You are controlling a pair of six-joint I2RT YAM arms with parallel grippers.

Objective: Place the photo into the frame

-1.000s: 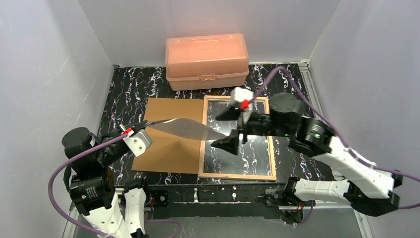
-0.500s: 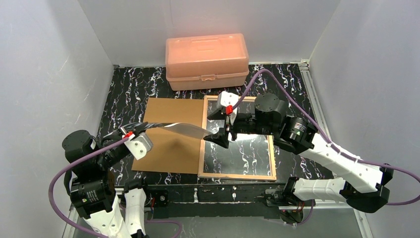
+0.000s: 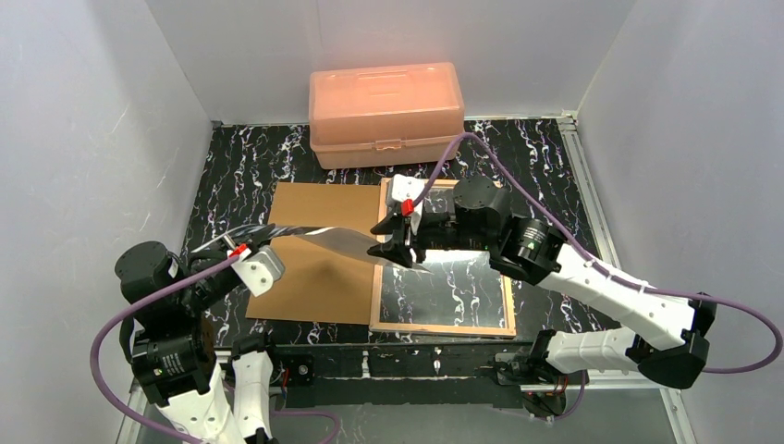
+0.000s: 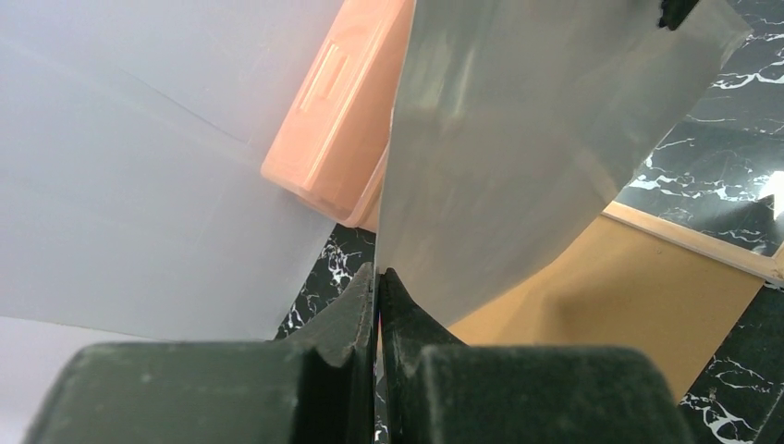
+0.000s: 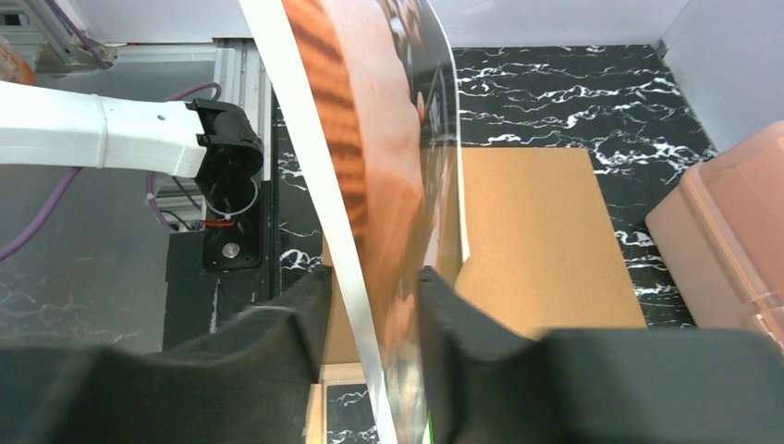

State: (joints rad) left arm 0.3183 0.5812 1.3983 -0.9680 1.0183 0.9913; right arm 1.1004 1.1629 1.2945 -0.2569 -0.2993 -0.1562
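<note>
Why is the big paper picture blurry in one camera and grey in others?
Right wrist view: the large white-bordered paper photo sits close to the lens, so its reddish print blurs. Left wrist view: its plain back looks grey. Top view: its curved back shows a pale sheen.

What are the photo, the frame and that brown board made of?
The photo looks like thin glossy paper: it sags in a curve and shines. The frame seems to be light wood, pale tan with narrow rails. The backing board looks like matte brown fibreboard or card; I cannot tell which.
</note>
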